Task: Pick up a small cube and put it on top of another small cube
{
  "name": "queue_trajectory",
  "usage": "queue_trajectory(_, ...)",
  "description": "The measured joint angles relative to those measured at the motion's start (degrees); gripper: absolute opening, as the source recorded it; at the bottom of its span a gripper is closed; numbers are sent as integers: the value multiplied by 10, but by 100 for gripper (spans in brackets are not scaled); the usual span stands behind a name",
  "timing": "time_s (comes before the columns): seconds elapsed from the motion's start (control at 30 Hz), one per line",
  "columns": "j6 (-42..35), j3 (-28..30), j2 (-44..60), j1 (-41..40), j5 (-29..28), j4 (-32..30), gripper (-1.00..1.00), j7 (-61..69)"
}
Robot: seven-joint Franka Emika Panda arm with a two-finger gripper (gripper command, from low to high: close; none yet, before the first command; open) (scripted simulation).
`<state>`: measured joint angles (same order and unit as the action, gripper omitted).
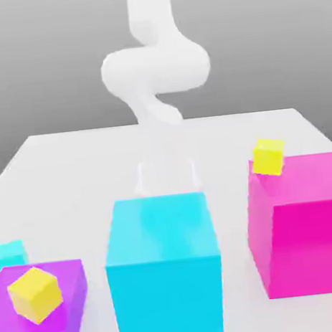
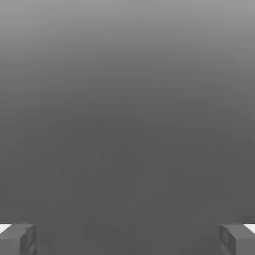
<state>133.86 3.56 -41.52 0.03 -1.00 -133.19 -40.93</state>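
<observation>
The small cube [image 1: 11, 254], plain turquoise, rests on the table at the exterior view's left, just behind a purple block [image 1: 47, 311]. One small yellow cube [image 1: 36, 293] lies on that purple block, and another yellow cube [image 1: 269, 156] sits on the far corner of a magenta block [image 1: 308, 226]. My gripper [image 1: 166, 177] is out of the exterior view; my arm's base stands behind the large cyan block [image 1: 164, 270]. In the hand view the gripper [image 2: 127, 239] is open, its two fingertips [image 2: 20, 239] far apart with only bare grey surface between them.
The large cyan block stands tall at the front centre. The magenta block takes up the exterior view's right, the purple block the front left. The white table [image 1: 76, 171] stretches back behind the blocks.
</observation>
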Motion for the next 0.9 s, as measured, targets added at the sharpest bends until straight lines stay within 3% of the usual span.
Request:
queue_trajectory(0.47, 119, 226, 235, -8, -2, -80, 0, 316)
queue_trajectory(0.7, 176, 325, 364, -27, 63, -119, 0, 519)
queue_trajectory(0.9, 220, 337, 486, -105, 157, -150, 0, 721)
